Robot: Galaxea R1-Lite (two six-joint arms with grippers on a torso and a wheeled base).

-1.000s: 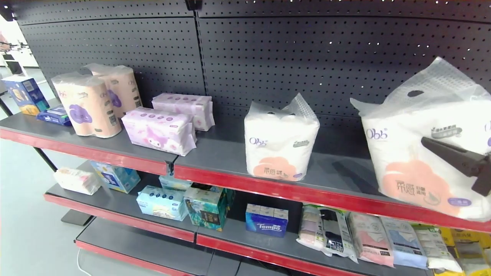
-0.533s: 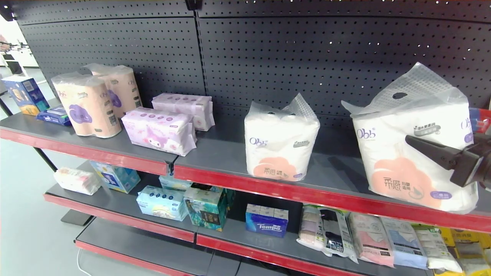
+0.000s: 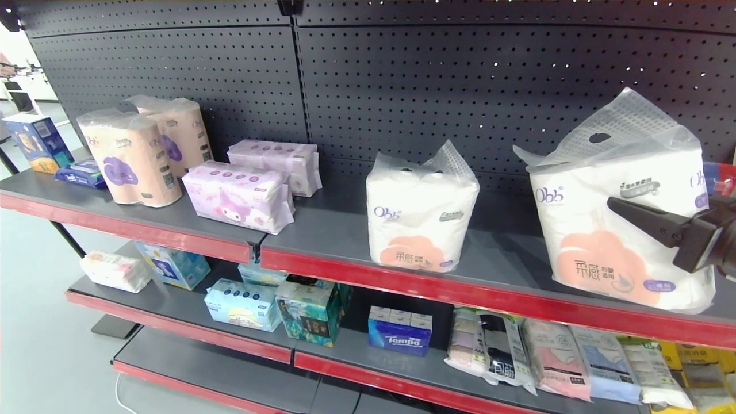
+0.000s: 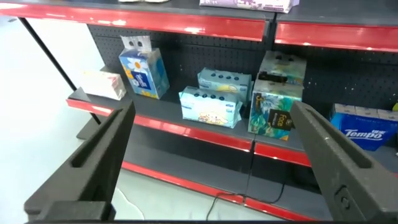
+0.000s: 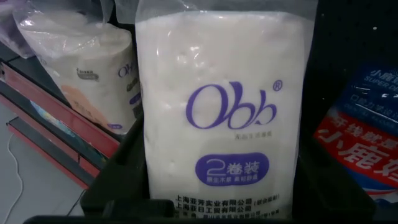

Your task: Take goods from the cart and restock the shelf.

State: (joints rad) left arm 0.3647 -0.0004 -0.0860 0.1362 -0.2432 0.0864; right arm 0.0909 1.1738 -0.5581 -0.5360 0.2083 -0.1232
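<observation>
Gripping roll pack (image 3: 604, 259) on both sides, R claw (image 5: 217, 186) has nudged it up slightly vs. 0.5 s ago; pack at top shelf (image 3: 506, 247) front edge. L claw (image 4: 211, 155) spread wide, nothing held.

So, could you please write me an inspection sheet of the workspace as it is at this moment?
Surface: top shelf, a dark board with a red front edge, partly stocked.
Job's things: held roll pack at the shelf's right end, upright, its base seemingly on the board.
Clutter: second roll pack, pink tissue packs and peach roll packs farther left; boxes and packets on the lower shelves.
Grippers: right gripper shut on the held roll pack; left gripper open, fingers wide apart, holding nothing, facing the lower shelves.
Cables: white cable on the floor under the bottom shelf.
Surroundings: black pegboard behind; grey floor.
</observation>
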